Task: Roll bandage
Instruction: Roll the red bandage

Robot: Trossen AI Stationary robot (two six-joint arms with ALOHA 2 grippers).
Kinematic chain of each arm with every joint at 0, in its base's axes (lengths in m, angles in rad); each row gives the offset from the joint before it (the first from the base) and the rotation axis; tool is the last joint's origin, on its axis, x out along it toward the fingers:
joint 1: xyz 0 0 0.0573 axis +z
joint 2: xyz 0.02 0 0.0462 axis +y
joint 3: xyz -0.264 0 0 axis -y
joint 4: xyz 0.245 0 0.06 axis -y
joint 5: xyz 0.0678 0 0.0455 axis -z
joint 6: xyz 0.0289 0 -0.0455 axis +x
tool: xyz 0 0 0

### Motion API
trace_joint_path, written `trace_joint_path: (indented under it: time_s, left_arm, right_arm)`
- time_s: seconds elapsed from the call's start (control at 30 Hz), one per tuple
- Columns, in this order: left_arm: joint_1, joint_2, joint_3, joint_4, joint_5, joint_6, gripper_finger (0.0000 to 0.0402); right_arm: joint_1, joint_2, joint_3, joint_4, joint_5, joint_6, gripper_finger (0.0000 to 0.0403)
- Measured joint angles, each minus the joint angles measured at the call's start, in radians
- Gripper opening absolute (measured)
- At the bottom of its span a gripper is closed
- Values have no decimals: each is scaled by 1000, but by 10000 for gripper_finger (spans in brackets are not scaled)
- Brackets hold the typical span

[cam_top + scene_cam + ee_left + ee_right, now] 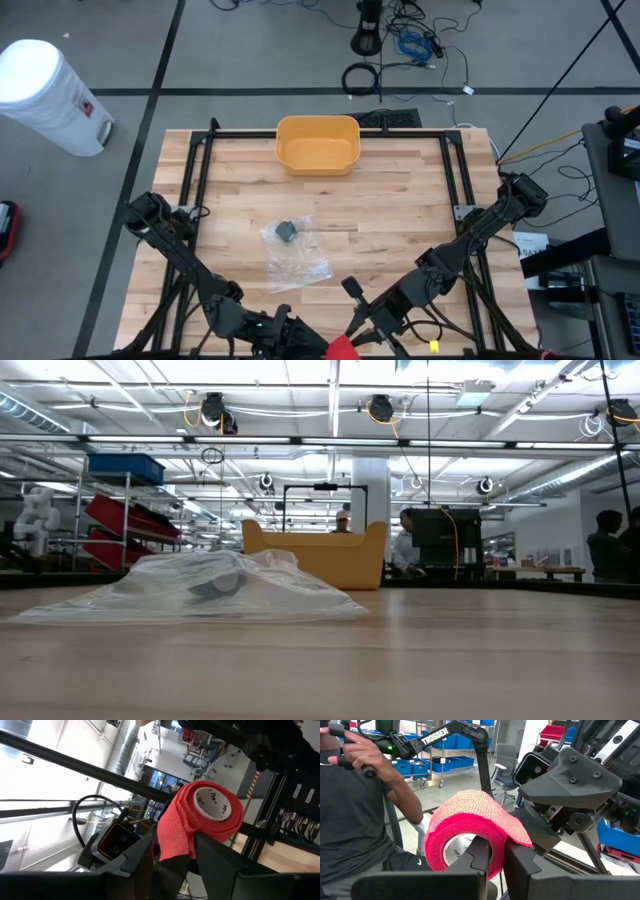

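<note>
Red bandage roll [470, 837], between both tools at the desk's [400, 200] near edge. Right tool [492, 857] pinches the roll's wall, one finger inside the core. Left tool [172, 852] is part open around the loose tail; core axis points toward left tool.

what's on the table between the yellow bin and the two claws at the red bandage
In the high view, a clear plastic bag with a small dark item inside lies between the yellow bin and the red bandage roll; otherwise bare wood.
</note>
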Motion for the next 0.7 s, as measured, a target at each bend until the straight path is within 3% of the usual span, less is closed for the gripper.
trace_joint_path:
  time_s: [0.2, 0.7]
  left_arm:
    - [0, 3, 0, 1, 35, 0, 143]
    - [11, 13, 0, -2, 80, 8, 50]
  right_arm:
    - [0, 0, 0, 0, -1, 0, 29]
    - [-3, 1, -1, 1, -4, 8, 29]
